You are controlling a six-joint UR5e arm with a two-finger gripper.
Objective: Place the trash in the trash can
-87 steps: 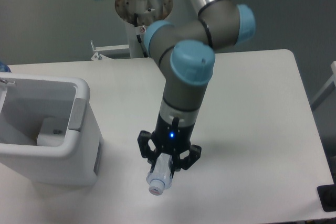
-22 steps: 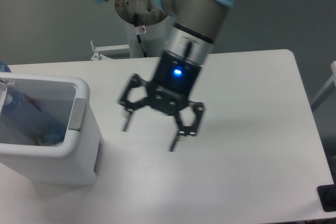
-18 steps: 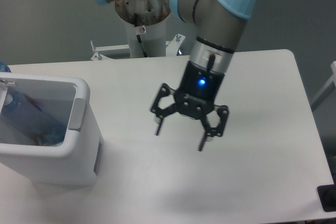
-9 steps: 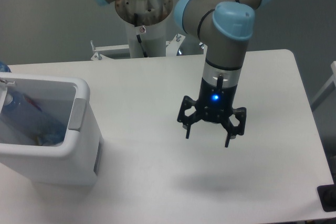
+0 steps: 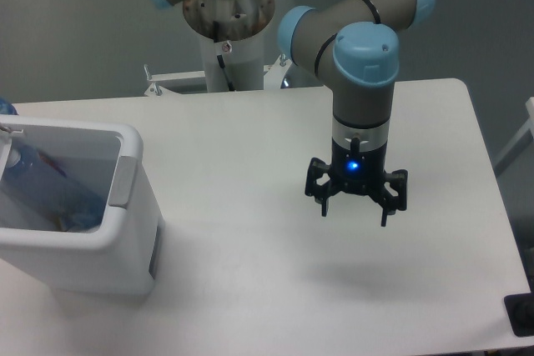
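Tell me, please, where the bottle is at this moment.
The bottle lies inside the trash can at the left edge of the camera view, well away from the open, empty hand over the table's right half.

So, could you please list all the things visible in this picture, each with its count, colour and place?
trash can: one, white with a grey rim panel, at the table's left edge.
plastic bottle: one, clear with a blue label, lying inside the trash can; other contents too unclear to name.
table: one, white, filling most of the view.
metal bracket: one, white, behind the table's far edge.
arm: one, grey with light blue joints, reaching over the table's right half from a base behind it.
gripper: one, black with a blue light, open, empty, above the table.
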